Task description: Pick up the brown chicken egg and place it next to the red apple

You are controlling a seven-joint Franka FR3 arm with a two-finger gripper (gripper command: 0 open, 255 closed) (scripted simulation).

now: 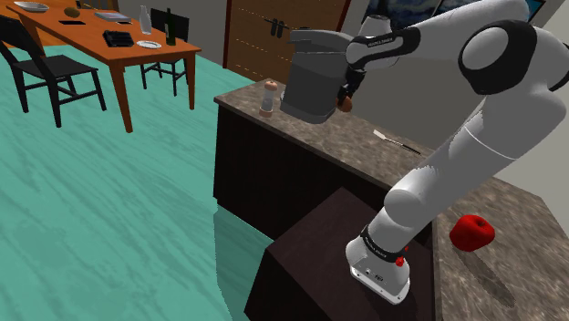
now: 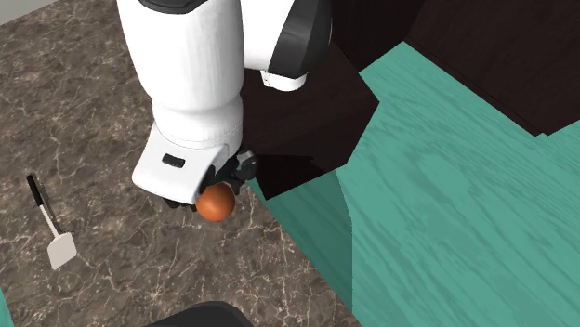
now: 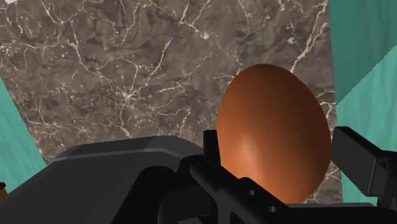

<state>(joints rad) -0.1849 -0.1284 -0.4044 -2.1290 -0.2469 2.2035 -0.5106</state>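
Transport phase of the egg transfer. The gripper [image 3: 280,154] is clenched on the brown egg [image 3: 273,127], one black finger [image 3: 212,147] on each of its flanks, blunt end pointing away from the hand. This cross-wise clasp suits a smooth round body, which would likely slip from any other hold. In the second exterior view the egg [image 2: 216,202] hangs under the gripper [image 2: 219,189] over the marbled stone counter [image 2: 112,279], near its edge, with a white-bladed spatula [image 2: 51,228] lying flat at about 9 o'clock from it. In the shoulder view the egg [image 1: 346,103] appears raised off the counter [image 1: 497,196], presumably so that it clears the surface in transit. The red apple [image 1: 471,232] rests on the counter at roughly 4 o'clock from the egg, well apart (beyond the arm's base). Remaining, by judgement: carry, lower beside the apple, release gently.
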